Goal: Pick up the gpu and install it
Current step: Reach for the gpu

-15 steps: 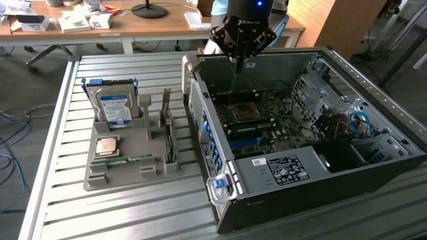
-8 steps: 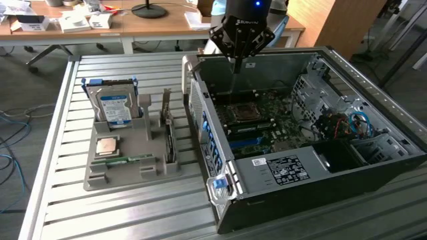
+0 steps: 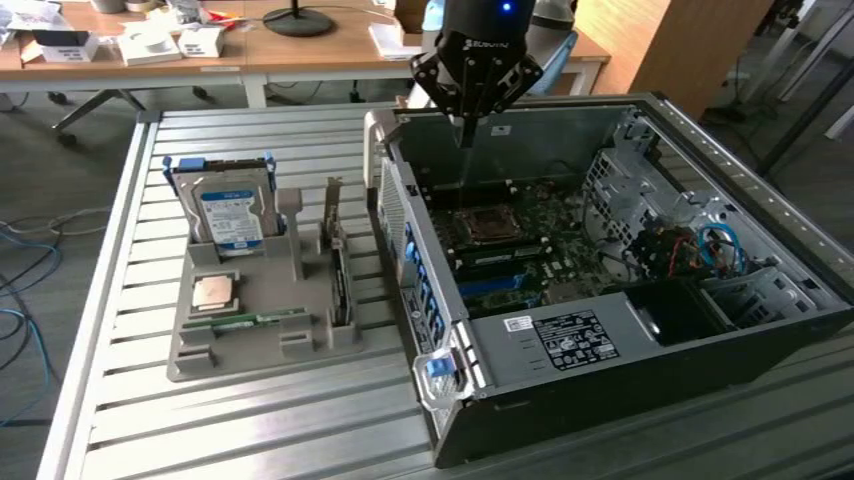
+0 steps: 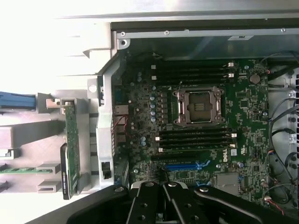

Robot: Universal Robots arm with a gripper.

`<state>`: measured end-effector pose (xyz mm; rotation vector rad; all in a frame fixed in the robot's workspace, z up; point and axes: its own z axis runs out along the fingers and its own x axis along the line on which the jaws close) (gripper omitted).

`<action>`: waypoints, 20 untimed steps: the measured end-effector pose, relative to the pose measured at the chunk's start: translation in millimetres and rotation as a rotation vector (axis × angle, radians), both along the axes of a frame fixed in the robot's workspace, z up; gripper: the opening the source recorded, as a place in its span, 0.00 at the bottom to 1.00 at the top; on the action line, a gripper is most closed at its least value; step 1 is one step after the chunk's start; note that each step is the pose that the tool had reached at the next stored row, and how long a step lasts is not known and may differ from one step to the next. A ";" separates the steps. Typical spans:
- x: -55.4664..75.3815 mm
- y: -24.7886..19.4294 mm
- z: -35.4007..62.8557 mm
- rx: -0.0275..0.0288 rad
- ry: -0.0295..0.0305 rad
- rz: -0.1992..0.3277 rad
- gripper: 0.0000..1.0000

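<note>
Pincer [image 3: 467, 135] pinched together, empty — above open black computer case [image 3: 667, 390].
Thin tan-brown gpu card [image 3: 340, 290] stands on edge in grey plastic holder [image 3: 267, 347] on slatted metal counter [image 3: 200, 430] — likely light, stiff, fragile; take it by the top edge.

A robotics lab: slatted metal workbench [image 3: 267, 425], cluttered wooden desks [image 3: 334, 52], loose cables [image 3: 24, 245] on the floor.

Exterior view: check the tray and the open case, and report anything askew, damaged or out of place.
Nothing stands out. The gpu stands on edge in its tray slot, and the hard drive stands upright in its own. The case lies open on its side, and the shut gripper hangs over it, holding nothing.
</note>
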<state>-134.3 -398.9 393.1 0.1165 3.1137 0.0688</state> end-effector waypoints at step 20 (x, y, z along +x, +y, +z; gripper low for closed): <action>-41.3 0.8 -1.1 -0.0001 -0.0001 0.000 0.11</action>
